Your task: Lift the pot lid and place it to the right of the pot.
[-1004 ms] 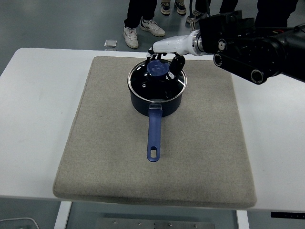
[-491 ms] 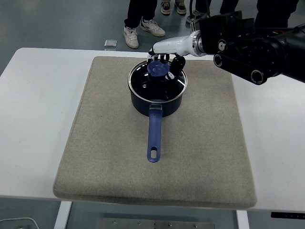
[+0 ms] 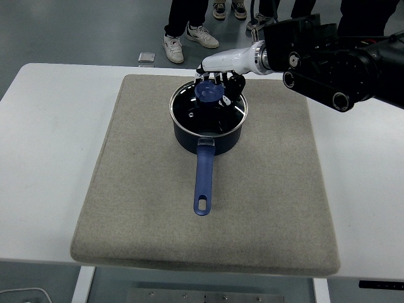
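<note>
One thing has shifted over the last second, and only slightly: the right hand (image 3: pixel 222 74) has drawn its dark fingers (image 3: pixel 235 84) closer about the blue knob (image 3: pixel 207 91) of the glass lid (image 3: pixel 208 108), while the saucepan (image 3: pixel 208 126) itself sits where it did.

Left of the fingers lies open grey mat (image 3: pixel 145 170) and then bare white surface (image 3: pixel 50 139); no left arm shows. Directly below the fingers, the lid rests flat on the pan's rim, seated all round as far as can be seen, so the lift has not begun. The fingers curl down over the knob from its far and right sides, clamped or nearly clamped on it; whether every fingertip touches is hard to tell. Toward the near edge, the blue pan handle (image 3: pixel 203 180) points away from the fingers.

Right of the fingers, the mat is free beside the pan, the likely landing spot. My reading is that the grasp is just closing, and a straight upward pull comes next. A loose pinch could let the lid tilt or slip.
</note>
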### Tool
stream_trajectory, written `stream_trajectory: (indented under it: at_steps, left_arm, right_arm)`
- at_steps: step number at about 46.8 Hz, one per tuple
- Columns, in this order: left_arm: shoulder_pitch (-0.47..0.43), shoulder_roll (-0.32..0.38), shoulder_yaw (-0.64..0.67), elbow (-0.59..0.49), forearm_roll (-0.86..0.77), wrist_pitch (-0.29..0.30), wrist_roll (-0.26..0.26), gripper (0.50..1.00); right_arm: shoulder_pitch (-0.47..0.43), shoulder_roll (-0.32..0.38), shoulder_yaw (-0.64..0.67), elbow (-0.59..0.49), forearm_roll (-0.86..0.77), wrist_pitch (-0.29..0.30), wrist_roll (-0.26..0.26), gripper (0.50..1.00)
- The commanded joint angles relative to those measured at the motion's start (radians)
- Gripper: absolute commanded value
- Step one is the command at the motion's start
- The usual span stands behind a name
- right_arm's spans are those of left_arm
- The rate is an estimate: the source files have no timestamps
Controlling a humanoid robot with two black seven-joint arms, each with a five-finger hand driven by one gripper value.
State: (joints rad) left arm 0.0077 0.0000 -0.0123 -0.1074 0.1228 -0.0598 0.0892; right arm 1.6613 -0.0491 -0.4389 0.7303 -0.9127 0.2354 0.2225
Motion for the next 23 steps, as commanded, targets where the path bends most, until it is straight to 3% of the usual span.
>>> stream_trajectory:
  at_steps: [1, 15, 23]
  left_arm:
    - [0.000, 0.000, 0.000, 0.000, 0.000, 0.000, 0.000, 1.000]
    - [0.000, 0.000, 0.000, 0.000, 0.000, 0.000, 0.000, 1.000]
    - [0.000, 0.000, 0.000, 0.000, 0.000, 0.000, 0.000, 1.000]
  right_arm:
    - [0.011, -0.002, 0.000, 0.000, 0.005, 0.001, 0.000, 0.523]
    - [0.032, -0.023, 0.002, 0.000, 0.020, 0.039, 0.001, 0.517]
    - [0.034, -0.081, 0.002, 0.004, 0.020, 0.050, 0.002, 0.515]
